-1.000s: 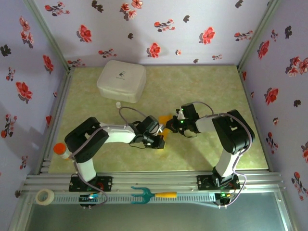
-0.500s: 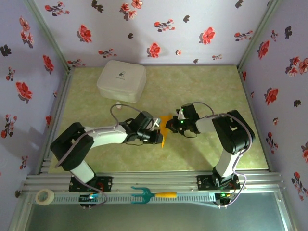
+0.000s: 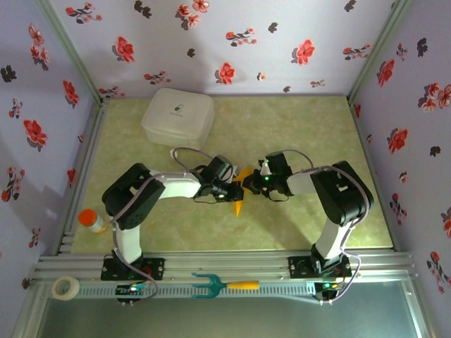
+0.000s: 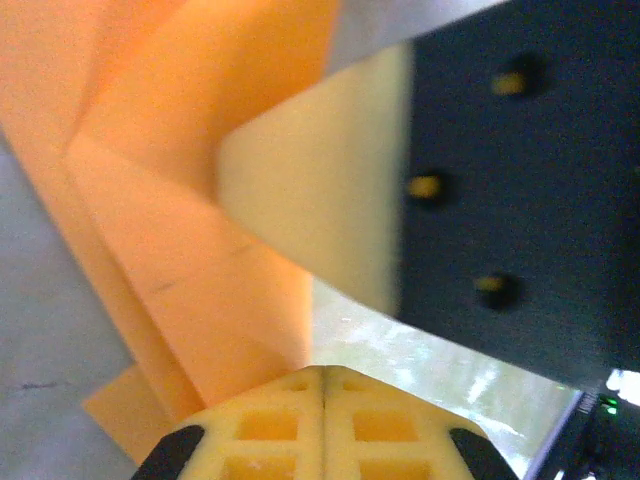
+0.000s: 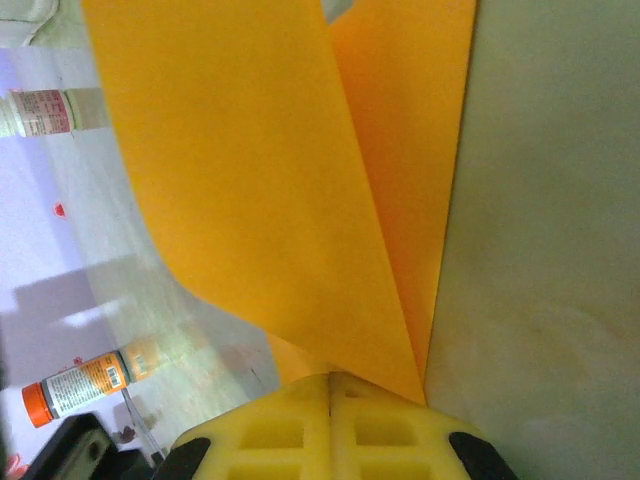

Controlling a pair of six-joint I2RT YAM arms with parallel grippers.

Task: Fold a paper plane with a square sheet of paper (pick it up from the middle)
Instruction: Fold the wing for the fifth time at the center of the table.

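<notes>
The paper plane (image 3: 241,191) is a narrow orange folded piece in the middle of the table, its tip pointing toward the near edge. My right gripper (image 3: 254,184) comes in from the right. In the right wrist view it (image 5: 329,377) is shut on the paper plane (image 5: 260,180), whose folded layers fan out from the seam of the jaws. My left gripper (image 3: 231,190) meets it from the left. In the left wrist view its jaws (image 4: 325,372) are shut, tips against the lower edge of the paper (image 4: 190,250). Whether paper is pinched there I cannot tell.
A white lidded box (image 3: 178,117) stands at the back left. An orange-capped bottle (image 3: 90,220) stands at the left edge, and shows as a bottle (image 5: 85,383) in the right wrist view. A tape roll (image 3: 65,286) and a teal fork tool (image 3: 211,284) lie on the front rail.
The left arm's elbow swung out left and came back, and its gripper shifted toward the back of the table against the paper. More of the orange tip shows now. The right arm held still.
</notes>
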